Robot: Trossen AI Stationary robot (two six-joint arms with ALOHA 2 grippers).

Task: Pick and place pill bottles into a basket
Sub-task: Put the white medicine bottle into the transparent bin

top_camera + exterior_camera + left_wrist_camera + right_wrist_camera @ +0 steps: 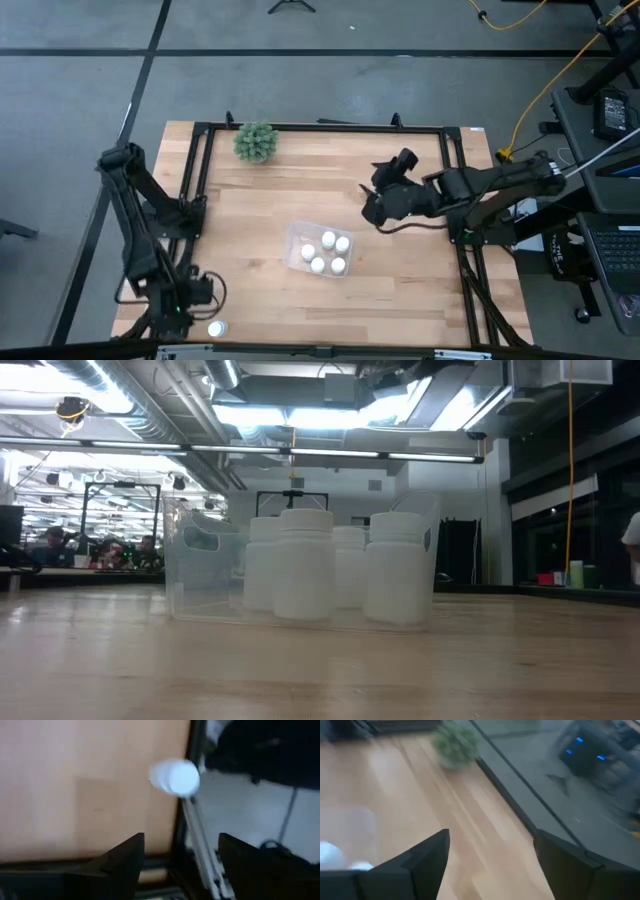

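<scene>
Though spread wide and holding nothing, could easily knock the last loose pill bottle away with the left gripper: lies right at the near-left edge of the table, just beside the black frame rail, and looks round enough to roll (too blurred to tell whether upright or on its side). Risks a glancing pinch too, since smooth white plastic and a curved wall give hard dark fingers little purchase. Finds the right gripper likewise spread and empty, hovering near the right of the basket; could clip that thin, clear, round-cornered wall and skate the light tray across the sleek pale wood. Counts about five pill bottles in the basket, squat capped cylinders standing upright and crowded close, so dropping another from height could topple neighbours. Leaves the green bushy plant, soft and tufted, well apart at the far edge.
</scene>
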